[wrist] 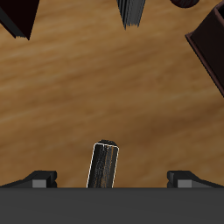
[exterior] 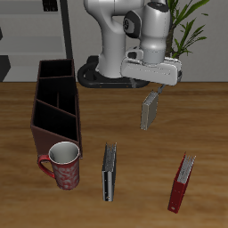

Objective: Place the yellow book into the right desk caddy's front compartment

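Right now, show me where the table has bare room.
Bare wood lies between the dark book and red book, under the lifted yellow book. It is crowded where the mug stands against the right desk caddy.

Even soft lighting, faint shadows on table [exterior: 134,134], low-resolution, slightly blurry renders

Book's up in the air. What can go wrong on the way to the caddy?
1. The book hangs from the gripper, held only at its top end, so it may swing or slip.
2. A mug stands right against the caddy at its front end, so a low approach could hit it.
3. The compartments are narrow, so a tilted book may catch a divider.
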Controlling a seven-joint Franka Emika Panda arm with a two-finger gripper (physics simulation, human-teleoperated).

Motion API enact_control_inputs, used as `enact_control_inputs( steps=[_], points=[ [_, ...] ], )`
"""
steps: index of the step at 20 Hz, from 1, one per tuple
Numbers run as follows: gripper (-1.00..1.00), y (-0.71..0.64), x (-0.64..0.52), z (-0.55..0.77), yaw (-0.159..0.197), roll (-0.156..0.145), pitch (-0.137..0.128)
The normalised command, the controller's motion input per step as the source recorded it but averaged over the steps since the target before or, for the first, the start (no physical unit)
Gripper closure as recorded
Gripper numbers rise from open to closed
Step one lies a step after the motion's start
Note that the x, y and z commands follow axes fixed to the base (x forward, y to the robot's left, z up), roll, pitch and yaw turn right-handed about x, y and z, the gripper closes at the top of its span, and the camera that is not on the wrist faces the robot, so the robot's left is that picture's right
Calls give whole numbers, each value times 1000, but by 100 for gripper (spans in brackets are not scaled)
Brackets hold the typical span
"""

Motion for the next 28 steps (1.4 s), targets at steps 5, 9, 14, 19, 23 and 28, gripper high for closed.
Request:
enact_control_inputs(
  steps=[5,9,14,19,23,28],
  points=[
    [-100,124,51,-73,-7,26,12],
    [-100,74,89,-145,18,28,16],
    [-100,-32,40,-85,-6,-5,12],
    [-100,-2,17,-125,-13,-7,22],
    [-100,44,-28,-104,10,10,7],
    [-100,-53,-22,-200,-19,-6,27]
  ],
)
